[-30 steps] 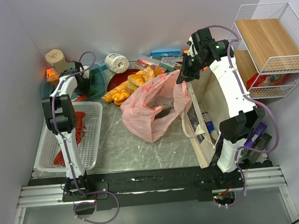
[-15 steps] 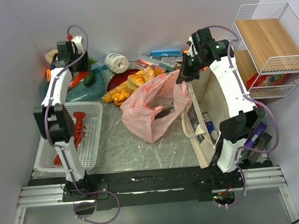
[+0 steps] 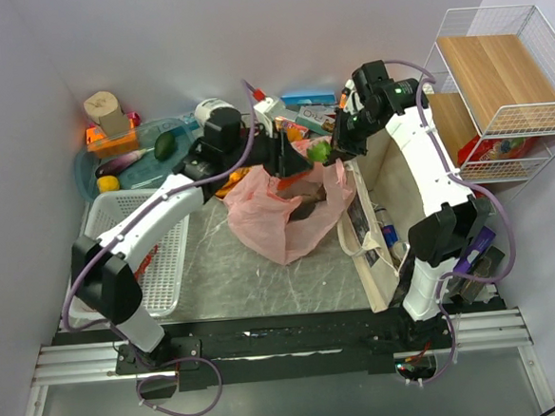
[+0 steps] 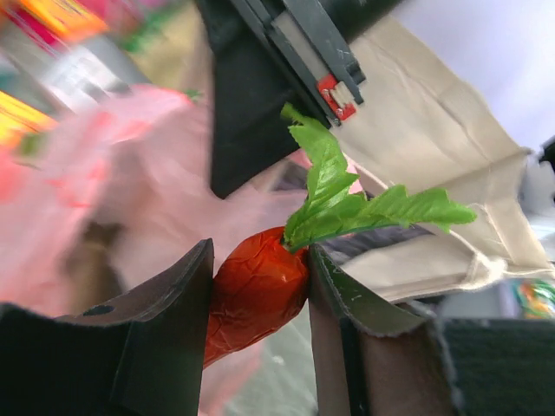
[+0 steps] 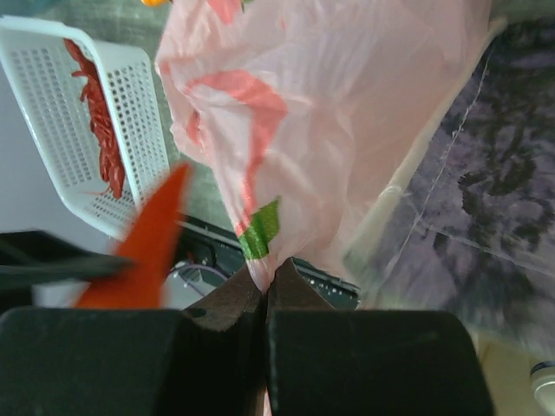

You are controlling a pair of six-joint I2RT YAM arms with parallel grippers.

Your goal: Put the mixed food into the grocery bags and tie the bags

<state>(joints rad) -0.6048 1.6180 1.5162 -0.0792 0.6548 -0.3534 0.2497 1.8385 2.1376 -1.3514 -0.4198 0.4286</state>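
While lobster point(image 5: 94, 130) lies in basket point(image 3: 172, 263), avocado point(image 3: 165, 145), lemon point(image 3: 108, 183) in blue tray point(image 3: 138, 172)

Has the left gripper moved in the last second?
Yes: the left gripper swung right, from the blue tray to above the pink bag, carrying a carrot.
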